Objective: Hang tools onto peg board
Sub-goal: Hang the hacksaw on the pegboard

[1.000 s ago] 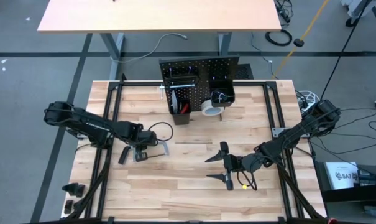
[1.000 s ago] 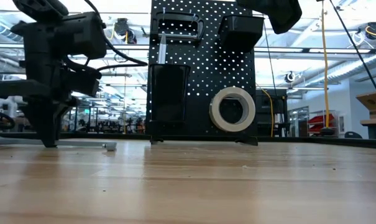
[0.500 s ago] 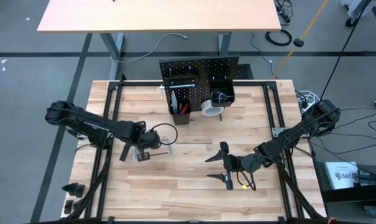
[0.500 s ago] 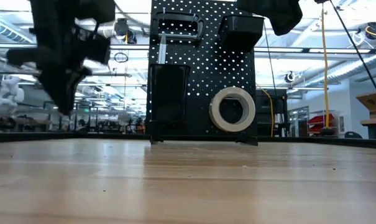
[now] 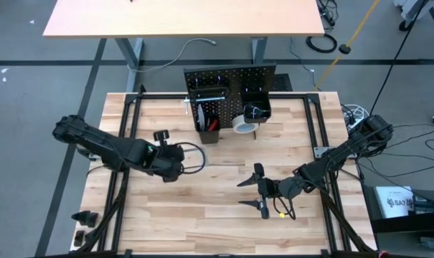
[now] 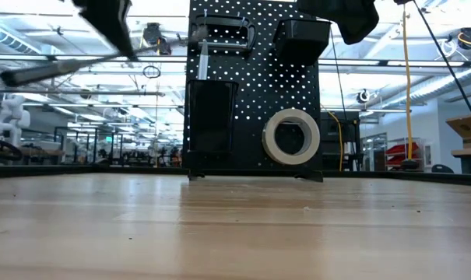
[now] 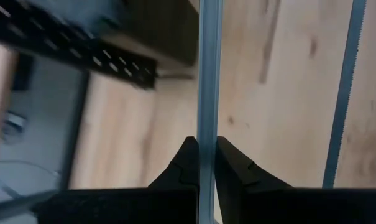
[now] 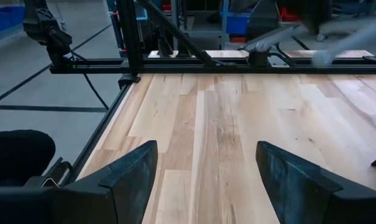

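The left gripper (image 7: 200,163) has its two dark fingers pressed together on the thin metal frame bar of the grey hacksaw (image 7: 207,74). Its toothed blade (image 7: 343,93) runs alongside the bar, with bare table showing between them. From above, that gripper (image 5: 175,162) is raised off the wooden table (image 5: 224,215), in front of the peg board (image 5: 229,81) and toward its left side, well apart from it. The saw shows there only as a thin line reaching from the claw toward the space below the board's left bin (image 5: 206,117).

The saw looks stiff and fairly light, but long and open-framed, so it may swing or twist in a narrow pinch. The smooth bar could slip. A hold on the frame bar, clear of the teeth, seems the sound choice. In the level view the saw (image 6: 60,68) is blurred; its long axis lies nearly flat, rising slightly toward the board. I cannot tell which end is the handle.

On the peg board a white tape roll (image 6: 291,137) hangs at lower right.

The right gripper (image 5: 261,190) waits farther forward of the board, toward its right, fingers spread wide and holding nothing.
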Controlling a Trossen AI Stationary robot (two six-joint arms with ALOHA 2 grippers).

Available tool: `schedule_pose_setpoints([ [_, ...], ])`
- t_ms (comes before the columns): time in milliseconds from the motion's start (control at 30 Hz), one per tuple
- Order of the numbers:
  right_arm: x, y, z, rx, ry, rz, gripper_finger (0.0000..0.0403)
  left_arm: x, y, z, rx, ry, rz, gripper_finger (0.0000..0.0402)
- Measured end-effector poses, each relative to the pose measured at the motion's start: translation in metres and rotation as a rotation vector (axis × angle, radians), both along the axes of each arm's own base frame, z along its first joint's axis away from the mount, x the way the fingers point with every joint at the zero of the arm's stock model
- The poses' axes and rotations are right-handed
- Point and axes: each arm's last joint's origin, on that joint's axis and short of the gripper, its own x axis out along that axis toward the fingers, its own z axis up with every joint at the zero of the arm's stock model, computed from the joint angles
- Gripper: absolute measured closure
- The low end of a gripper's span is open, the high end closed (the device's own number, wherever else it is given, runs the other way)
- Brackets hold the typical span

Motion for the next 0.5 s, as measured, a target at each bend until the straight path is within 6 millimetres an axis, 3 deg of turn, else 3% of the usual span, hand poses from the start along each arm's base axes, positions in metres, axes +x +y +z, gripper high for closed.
schedule_pose_setpoints([
  [167,0.0,0.0,0.0,0.0,0.001,0.0,0.0135,0.007,-0.008,0.026,0.103,-0.039,-0.036,0.0384],
  [500,0.0,0.0,0.0,-0.001,0.002,-0.001,0.0135,0.041,-0.026,0.07,0.408,-0.038,-0.124,0.0384],
])
